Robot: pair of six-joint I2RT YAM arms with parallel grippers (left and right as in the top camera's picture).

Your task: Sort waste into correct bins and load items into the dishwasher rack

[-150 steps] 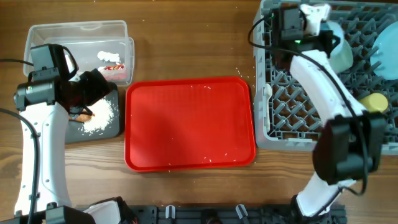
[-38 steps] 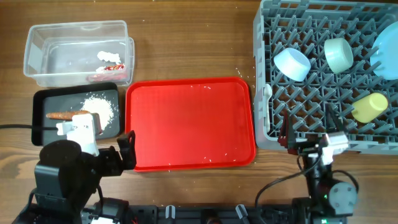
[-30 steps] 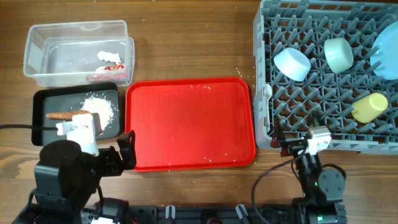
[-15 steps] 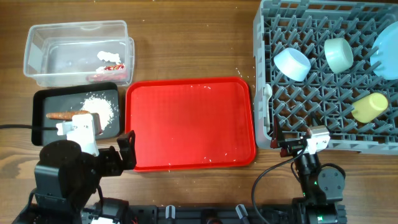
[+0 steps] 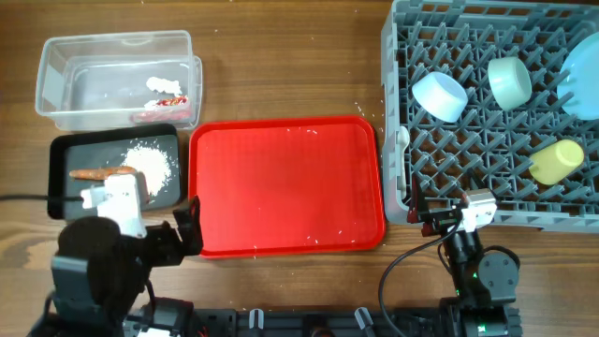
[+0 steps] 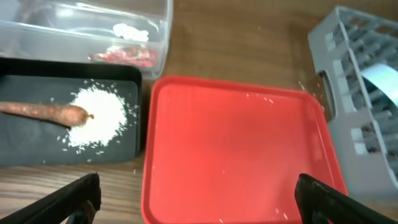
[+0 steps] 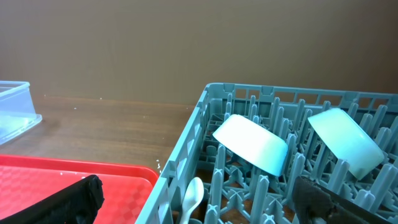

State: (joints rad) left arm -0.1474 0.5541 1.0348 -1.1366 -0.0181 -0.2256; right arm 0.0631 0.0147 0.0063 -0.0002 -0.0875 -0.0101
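My left gripper hangs open and empty above the black tray's near-right corner. In the black tray lie the carrot piece and a heap of rice. The clear tub behind it holds the red wrapper and the white paper scrap. My right gripper is open and empty at the grey rack's near-left corner. In the rack are the pale blue bowl, the pale green bowl, the yellow cup, the plate and the white spoon.
The large red tray lies between the bins and the rack, with a few stray rice grains on it. More grains dot the wood near the rack's left wall. Both arm bases sit at the table's near edge.
Both arms have drawn back from the black tray and the rack to the near edge. In the last half second the left arm sank slightly; the right did not move.
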